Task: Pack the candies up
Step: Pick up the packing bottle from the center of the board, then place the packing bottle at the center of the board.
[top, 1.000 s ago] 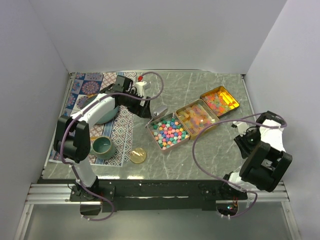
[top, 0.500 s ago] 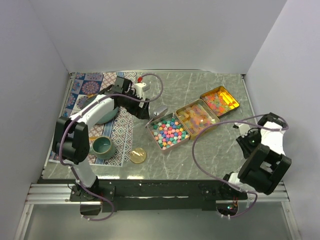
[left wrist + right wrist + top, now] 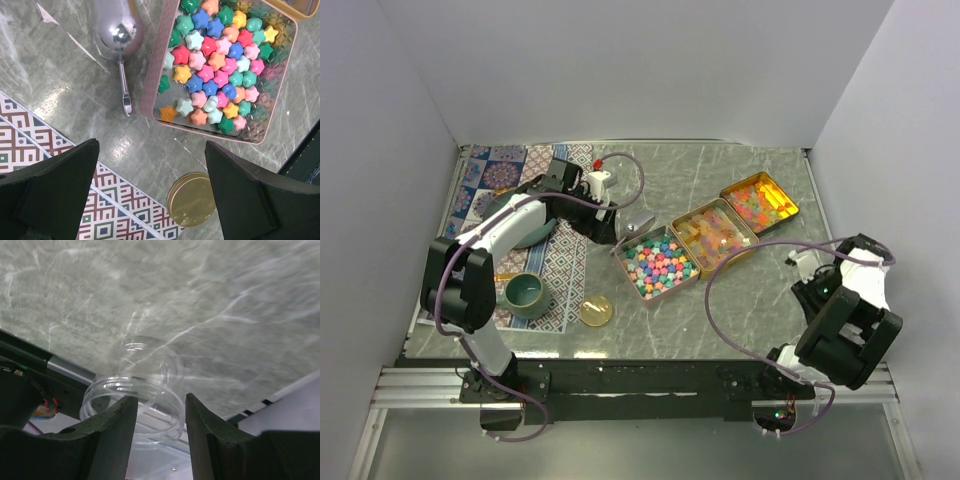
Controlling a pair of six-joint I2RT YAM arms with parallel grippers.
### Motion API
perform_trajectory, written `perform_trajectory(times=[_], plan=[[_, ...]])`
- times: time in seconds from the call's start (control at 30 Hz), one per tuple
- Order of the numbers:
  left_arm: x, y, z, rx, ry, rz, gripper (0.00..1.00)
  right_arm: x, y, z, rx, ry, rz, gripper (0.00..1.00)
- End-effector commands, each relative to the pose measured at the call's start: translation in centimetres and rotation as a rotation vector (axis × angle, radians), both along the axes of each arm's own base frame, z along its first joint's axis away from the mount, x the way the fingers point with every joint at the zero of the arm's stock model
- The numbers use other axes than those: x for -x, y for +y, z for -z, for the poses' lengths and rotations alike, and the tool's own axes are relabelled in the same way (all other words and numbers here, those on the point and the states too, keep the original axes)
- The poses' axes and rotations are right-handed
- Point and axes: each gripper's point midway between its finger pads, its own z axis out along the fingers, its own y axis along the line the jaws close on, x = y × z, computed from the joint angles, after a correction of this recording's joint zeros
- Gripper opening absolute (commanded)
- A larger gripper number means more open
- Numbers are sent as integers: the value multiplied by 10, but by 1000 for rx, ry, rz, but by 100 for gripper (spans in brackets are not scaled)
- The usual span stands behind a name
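Top view: the candies [image 3: 658, 262] lie in the pink tin [image 3: 627, 275]. Your left hand [image 3: 607, 222] hangs just behind the tin's left corner, beside the scoop [image 3: 640, 221]. Your right hand [image 3: 807, 265] is well to the tin's right.

Left wrist: its fingers [image 3: 55, 195] stand wide apart and hold nothing. The gold lid [image 3: 192, 200] lies just in front of the tin.

Right wrist: a clear jar [image 3: 145, 365] sits at the half-parted fingers [image 3: 107, 440], over the tabletop [image 3: 200, 300]. You cannot tell whether they clamp it.
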Motion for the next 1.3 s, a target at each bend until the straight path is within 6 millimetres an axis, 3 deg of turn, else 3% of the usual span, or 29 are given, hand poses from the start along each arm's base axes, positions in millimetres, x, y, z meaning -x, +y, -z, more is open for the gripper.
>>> perform_trajectory(times=[0.0, 0.17, 0.33, 0.37, 0.5, 0.63, 0.83, 0.97, 1.07, 1.1, 1.23, 1.27], plan=[[-5, 1, -21, 15, -73, 7, 93, -1, -27, 4, 73, 21, -487, 47], [-13, -4, -31, 48, -82, -20, 94, -19, -23, -7, 12, -7, -416, 21], [-24, -5, -35, 43, -108, -46, 94, -43, 6, -20, 10, -88, -439, 13], [-28, -3, -35, 33, -117, -64, 94, -52, 32, -20, -21, -101, -512, 12], [-48, 16, -36, -34, -172, -218, 98, -67, 105, -26, -97, -166, -610, 8], [-70, 42, -42, -55, -188, -402, 97, -72, 154, -24, -142, -164, -643, 7], [-89, 33, -56, -12, -241, -244, 97, -69, 190, -11, -157, -121, -706, 6], [-86, 24, -44, -54, -267, -17, 96, -71, 209, -9, -153, -117, -716, 5], [-88, 24, -36, -75, -287, 32, 97, -74, 221, -8, -140, -117, -706, 5], [-87, 23, -33, -78, -293, 54, 97, -75, 223, -7, -137, -113, -687, 7], [-75, 28, -7, -135, -258, 173, 97, -85, 231, -15, -127, -144, -652, 45], [-70, 32, 0, -156, -250, 202, 97, -86, 232, -19, -134, -153, -640, 49]])
